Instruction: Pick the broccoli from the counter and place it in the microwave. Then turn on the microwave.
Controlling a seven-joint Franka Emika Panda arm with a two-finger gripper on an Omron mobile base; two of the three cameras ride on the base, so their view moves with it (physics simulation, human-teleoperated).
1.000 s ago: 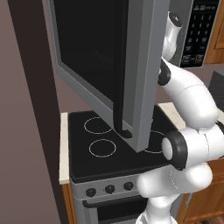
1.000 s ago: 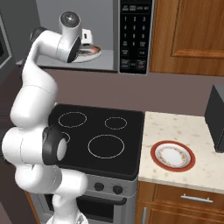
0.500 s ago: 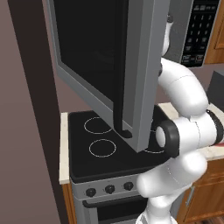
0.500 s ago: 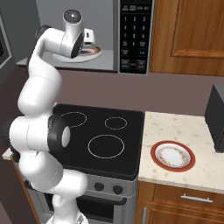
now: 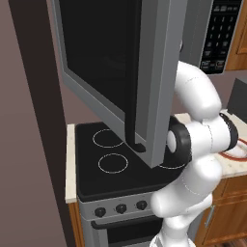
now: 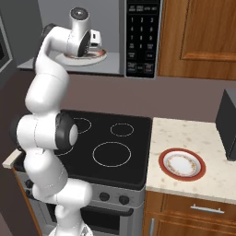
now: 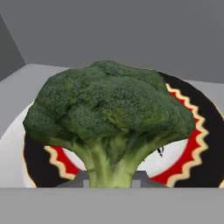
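The microwave (image 6: 110, 46) hangs above the black glass cooktop (image 6: 108, 147), and its door (image 5: 120, 77) stands swung wide open, the dark glass panel and black handle taking up much of the left base view. The white arm (image 6: 46, 124) rises from in front of the stove and reaches up into the open cavity, where the gripper (image 6: 95, 42) sits just above a round plate (image 6: 94, 57) on the microwave floor. In the hand view the broccoli (image 7: 109, 118) looms close, its dark-green crown uppermost and its paler stem running down between the two finger tips (image 7: 81, 179), which press in narrowly on either side of the stem; the jaws are closed on it. Behind the floret lies the plate inside the microwave (image 7: 205, 131), dark at the rim with a red and cream zigzag band and a white centre, and the grey walls of the cavity stand behind that. Whether the stem base touches the plate or hangs just over it is hard to say from this angle. To the right of the cooktop, the beige speckled counter (image 6: 193, 138) carries a red-rimmed white plate (image 6: 181, 164), well apart from the arm, and a dark appliance (image 6: 228, 122) stands at the far right edge.
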